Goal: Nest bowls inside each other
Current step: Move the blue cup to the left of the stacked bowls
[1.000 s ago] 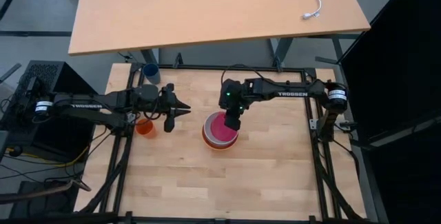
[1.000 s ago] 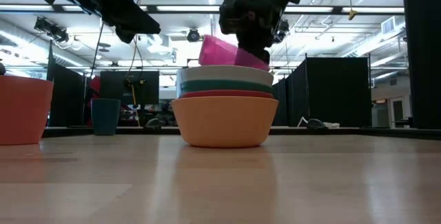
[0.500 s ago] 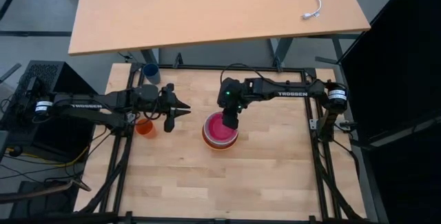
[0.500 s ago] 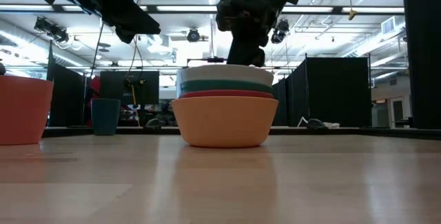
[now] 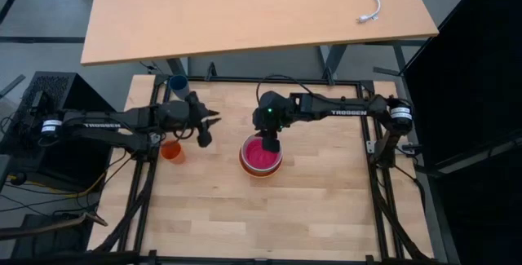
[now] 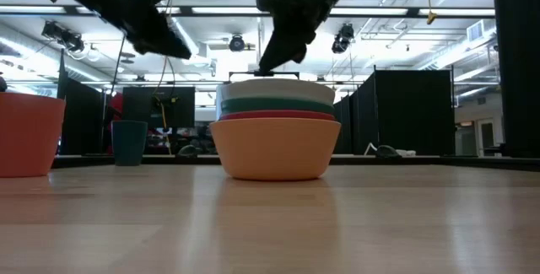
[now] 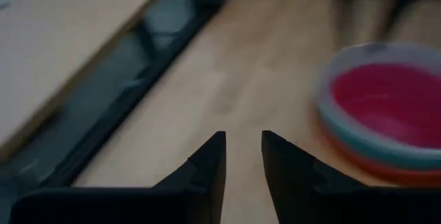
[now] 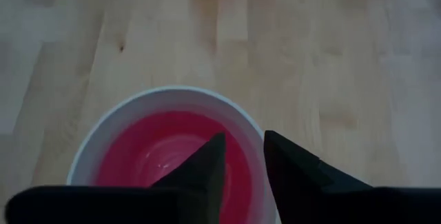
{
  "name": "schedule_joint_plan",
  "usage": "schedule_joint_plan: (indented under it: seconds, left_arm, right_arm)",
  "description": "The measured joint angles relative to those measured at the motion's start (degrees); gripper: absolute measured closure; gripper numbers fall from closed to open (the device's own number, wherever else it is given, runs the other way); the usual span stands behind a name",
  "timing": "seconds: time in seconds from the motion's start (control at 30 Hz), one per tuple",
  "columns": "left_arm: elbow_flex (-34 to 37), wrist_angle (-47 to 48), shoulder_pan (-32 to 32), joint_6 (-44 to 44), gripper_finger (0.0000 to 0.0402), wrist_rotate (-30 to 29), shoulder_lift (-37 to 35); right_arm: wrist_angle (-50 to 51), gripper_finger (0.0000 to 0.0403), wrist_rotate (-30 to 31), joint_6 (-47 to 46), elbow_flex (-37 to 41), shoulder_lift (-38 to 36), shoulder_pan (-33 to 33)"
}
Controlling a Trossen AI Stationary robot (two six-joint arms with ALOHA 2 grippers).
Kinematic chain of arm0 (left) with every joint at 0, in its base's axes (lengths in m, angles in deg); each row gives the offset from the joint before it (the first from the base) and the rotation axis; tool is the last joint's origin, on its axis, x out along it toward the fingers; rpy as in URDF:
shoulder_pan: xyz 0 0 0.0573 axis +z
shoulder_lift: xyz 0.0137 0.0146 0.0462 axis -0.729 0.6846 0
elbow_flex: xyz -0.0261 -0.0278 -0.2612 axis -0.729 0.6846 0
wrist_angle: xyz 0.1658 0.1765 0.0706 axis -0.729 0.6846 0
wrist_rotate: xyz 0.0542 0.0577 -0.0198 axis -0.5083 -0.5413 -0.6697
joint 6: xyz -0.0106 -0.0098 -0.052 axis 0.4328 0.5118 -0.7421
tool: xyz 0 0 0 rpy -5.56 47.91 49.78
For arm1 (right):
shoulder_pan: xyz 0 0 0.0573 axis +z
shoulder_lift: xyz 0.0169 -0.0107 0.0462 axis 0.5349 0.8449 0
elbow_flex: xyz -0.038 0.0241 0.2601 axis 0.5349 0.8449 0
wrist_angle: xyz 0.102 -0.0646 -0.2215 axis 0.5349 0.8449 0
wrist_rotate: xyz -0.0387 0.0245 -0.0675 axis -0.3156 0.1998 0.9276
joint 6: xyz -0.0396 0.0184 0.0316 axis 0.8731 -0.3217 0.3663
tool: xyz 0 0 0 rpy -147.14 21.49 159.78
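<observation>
The right gripper (image 5: 269,144) is hovering right over the stack of bowls (image 5: 261,156) at mid-table, jaws narrowly parted and holding nothing, the pink bowl (image 8: 165,156) sitting nested just beneath; the left gripper (image 5: 205,129) is moving farther off, narrowly parted too

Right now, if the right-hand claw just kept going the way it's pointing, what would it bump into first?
Most likely the magenta-pink bowl on top of the nested stack: the right gripper points down over its rim, empty, fingers slightly apart. Exact height is unclear.
</observation>
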Motion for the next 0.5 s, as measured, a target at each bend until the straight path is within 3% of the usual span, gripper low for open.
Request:
schedule_joint_plan:
  seconds: [0.2,0.5]
  left_arm:
    - [-1.8,7.9,1.6,-3.5,0.0305,-11.4,0.0]
    - [-9.1,16.7,8.8,-7.5,0.0293,-11.9,0.0]
  right_arm:
    - [-0.8,0.0341,1.4,3.3,-0.6,-1.2,0.8]
    - [0.9,0.0338,1.6,6.0,-0.6,-4.8,0.4]
